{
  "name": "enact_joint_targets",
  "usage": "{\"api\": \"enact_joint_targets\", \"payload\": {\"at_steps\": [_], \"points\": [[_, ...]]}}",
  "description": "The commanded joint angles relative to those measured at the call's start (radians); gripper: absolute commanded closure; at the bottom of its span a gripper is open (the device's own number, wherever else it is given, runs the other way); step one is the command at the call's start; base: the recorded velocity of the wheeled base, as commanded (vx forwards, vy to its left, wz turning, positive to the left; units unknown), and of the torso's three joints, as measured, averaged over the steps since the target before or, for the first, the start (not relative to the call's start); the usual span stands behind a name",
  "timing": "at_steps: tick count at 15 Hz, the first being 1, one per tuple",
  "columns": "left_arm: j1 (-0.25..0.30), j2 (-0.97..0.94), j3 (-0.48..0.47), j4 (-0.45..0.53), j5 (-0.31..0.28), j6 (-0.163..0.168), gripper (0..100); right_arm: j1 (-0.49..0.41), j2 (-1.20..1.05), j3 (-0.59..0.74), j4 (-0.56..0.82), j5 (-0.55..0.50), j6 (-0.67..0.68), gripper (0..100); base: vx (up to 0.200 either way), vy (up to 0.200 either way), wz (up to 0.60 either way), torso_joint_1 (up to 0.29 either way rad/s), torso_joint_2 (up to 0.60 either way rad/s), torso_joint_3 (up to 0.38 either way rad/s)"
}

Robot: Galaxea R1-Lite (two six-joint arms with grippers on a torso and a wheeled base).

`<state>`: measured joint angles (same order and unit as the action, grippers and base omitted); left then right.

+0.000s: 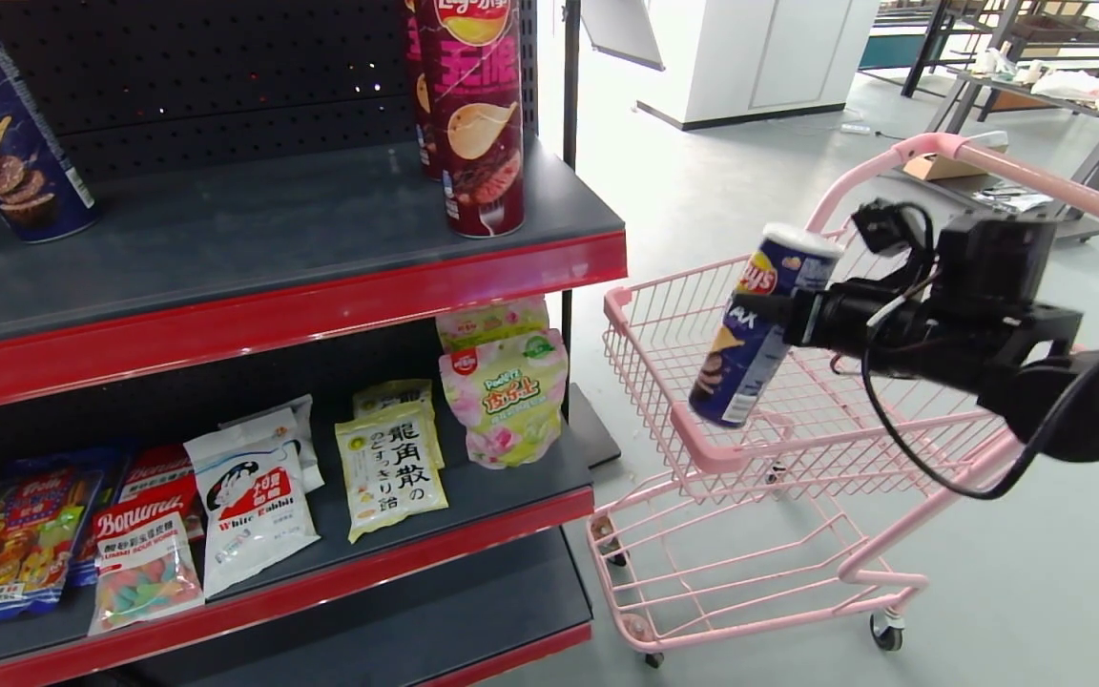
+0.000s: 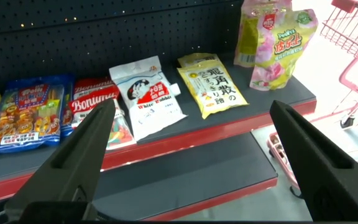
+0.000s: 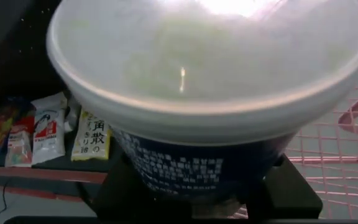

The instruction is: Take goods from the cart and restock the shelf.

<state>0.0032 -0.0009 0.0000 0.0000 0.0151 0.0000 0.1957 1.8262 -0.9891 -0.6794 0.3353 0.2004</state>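
Our left gripper holds its fingers wide before the bagged snacks. Our right gripper clamps a tilted dark-blue cardboard crisp tube with a pale plastic lid, over the pink wire cart and beside the red-edged grey shelf.

A white cabinet stands on the grey floor at one o'clock in the head view, with a tilted panel near it toward twelve. Dark metal-framed tables carrying white bags stand at two o'clock, with a cardboard box on the floor close by.
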Motion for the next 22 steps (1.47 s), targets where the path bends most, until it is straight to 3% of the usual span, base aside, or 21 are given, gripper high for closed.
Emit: {"api": "enact_joint_targets", "payload": {"at_steps": [1,3,4,6,8,13,15,22], "points": [[0.001,0.001,0.000,0.000,0.000,0.000,0,-0.002,-0.237,-0.180,0.233,-0.002,-0.027,100,0.000,0.000,0.00,0.000,0.00,0.000],[0.000,0.001,0.000,0.000,0.000,0.000,0,0.014,-0.384,-0.213,0.491,-0.001,-0.053,100,0.000,0.000,0.00,0.000,0.00,0.000],[0.001,0.001,0.000,0.000,0.000,0.000,0,0.068,-0.492,-0.218,0.656,0.007,-0.055,100,0.000,0.000,0.00,0.000,0.00,0.000],[0.000,0.001,0.000,0.000,0.000,0.000,0,0.156,-0.593,-0.187,0.765,0.025,-0.061,100,0.000,0.000,0.00,0.000,0.00,0.000],[0.001,0.001,0.000,0.000,0.000,0.000,0,0.159,-0.582,-0.148,0.764,-0.002,-0.147,100,0.000,0.000,0.00,0.000,0.00,0.000],[0.000,0.001,0.000,0.000,0.000,0.000,0,0.205,-0.593,0.061,0.732,0.001,-0.093,100,0.000,0.000,0.00,0.000,0.00,0.000],[0.000,0.001,0.000,-0.002,0.000,0.000,0,0.208,-0.587,0.081,0.670,0.001,-0.098,100,0.000,0.000,0.00,0.000,0.00,0.000],[0.000,0.001,0.000,-0.002,0.000,0.000,0,0.231,-0.627,0.122,0.670,0.002,-0.101,100,0.000,0.000,0.00,0.034,-0.13,-0.095]]}}
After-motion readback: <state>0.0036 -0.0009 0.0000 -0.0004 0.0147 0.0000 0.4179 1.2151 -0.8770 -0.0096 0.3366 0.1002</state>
